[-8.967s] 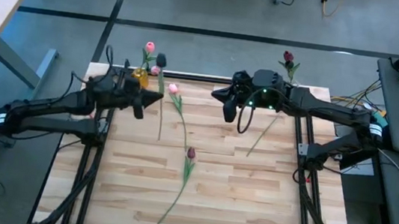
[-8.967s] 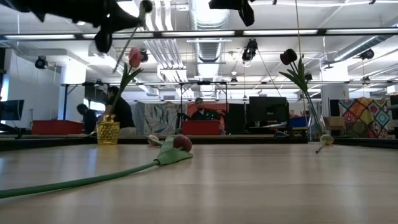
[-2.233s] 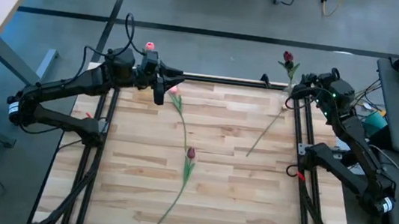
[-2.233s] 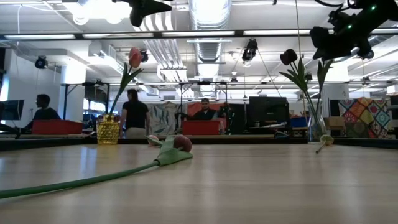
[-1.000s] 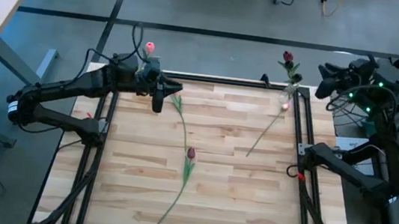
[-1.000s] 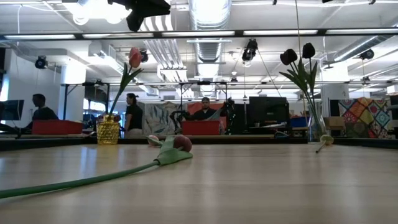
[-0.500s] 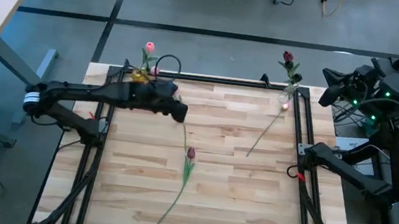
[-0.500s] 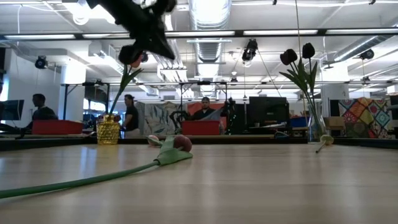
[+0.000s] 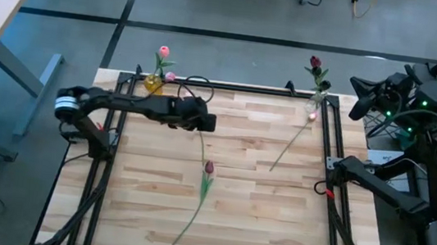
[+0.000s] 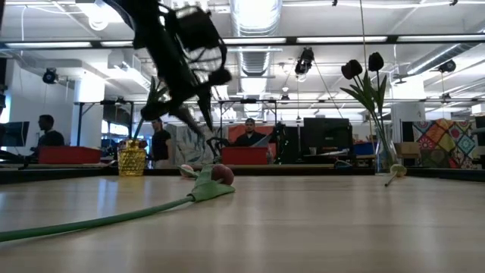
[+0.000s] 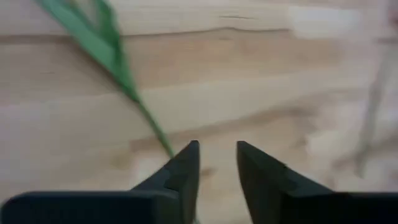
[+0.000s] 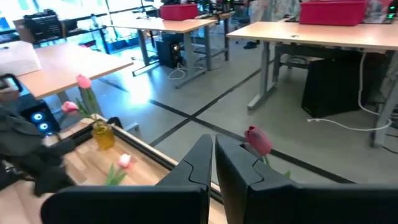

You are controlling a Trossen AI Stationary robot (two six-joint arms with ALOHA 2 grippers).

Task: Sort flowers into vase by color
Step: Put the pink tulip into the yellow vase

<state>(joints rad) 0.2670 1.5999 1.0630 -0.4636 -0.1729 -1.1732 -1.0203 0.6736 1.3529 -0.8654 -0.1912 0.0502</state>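
The left gripper (image 9: 208,124) has swung down from beside the yellow vase (image 9: 154,83) to the bench (image 9: 258,209) and now sits low over the upper stem of a pink flower (image 9: 199,134), so a fresh pick looks underway. Its fingers (image 11: 185,171) are slightly parted, holding nothing, with the green stem just ahead of them. A maroon flower (image 9: 206,179) lies mid-bench. The right gripper (image 9: 356,95) has withdrawn off the bench's far right corner, fingers (image 12: 200,163) nearly closed and empty.

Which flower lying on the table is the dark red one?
The maroon tulip in the middle of the table. Its head is dark red; the pink tulip lying near the right back corner has a pale pink head.
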